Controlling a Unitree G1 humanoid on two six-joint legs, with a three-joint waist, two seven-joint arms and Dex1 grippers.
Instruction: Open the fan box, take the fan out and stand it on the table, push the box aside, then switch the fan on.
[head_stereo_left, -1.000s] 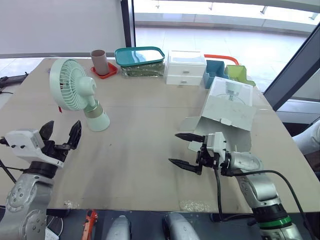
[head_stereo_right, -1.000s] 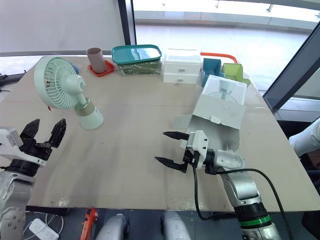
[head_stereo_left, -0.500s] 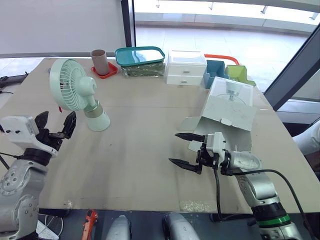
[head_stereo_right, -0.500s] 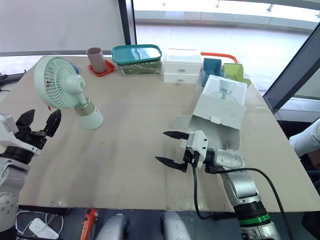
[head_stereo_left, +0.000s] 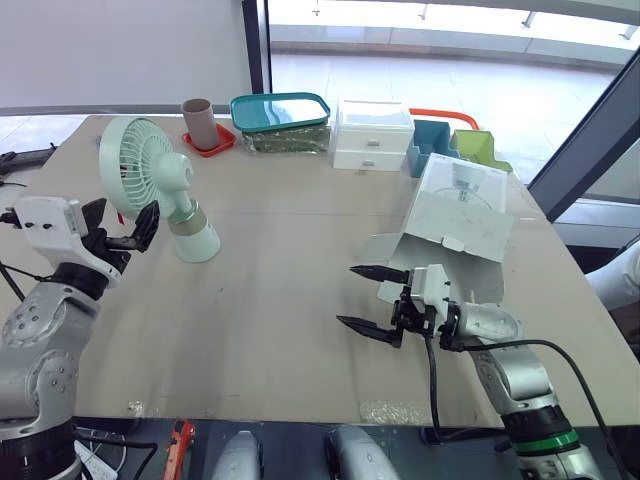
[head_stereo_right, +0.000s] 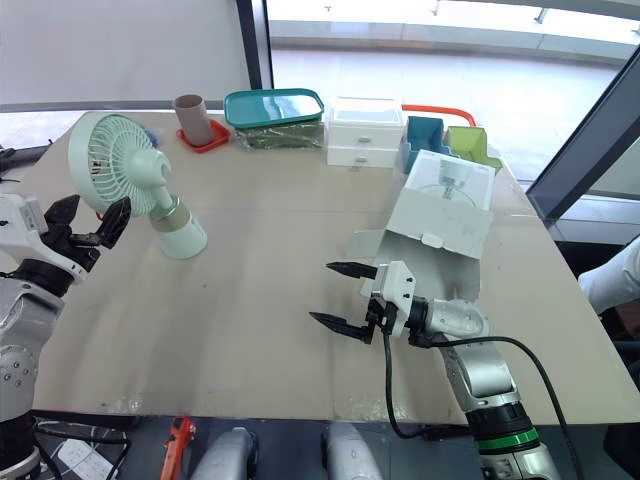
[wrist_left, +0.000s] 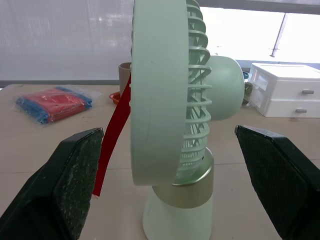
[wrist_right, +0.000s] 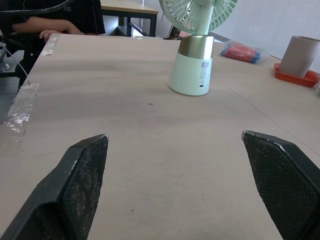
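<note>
We're holding our left gripper (head_stereo_left: 122, 215) wide open just beside the mint fan (head_stereo_left: 150, 185), which is standing upright on the table (head_stereo_left: 280, 300). Our right gripper (head_stereo_left: 347, 296) is hovering open too, near the opened box (head_stereo_left: 455, 215).

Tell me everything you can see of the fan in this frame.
The fan is pale green plastic: a round grilled head, a domed motor housing, a gold band and a flared base. It stands upright on the table, with a red strip hanging by its head. The open left tool faces it, not touching.
</note>
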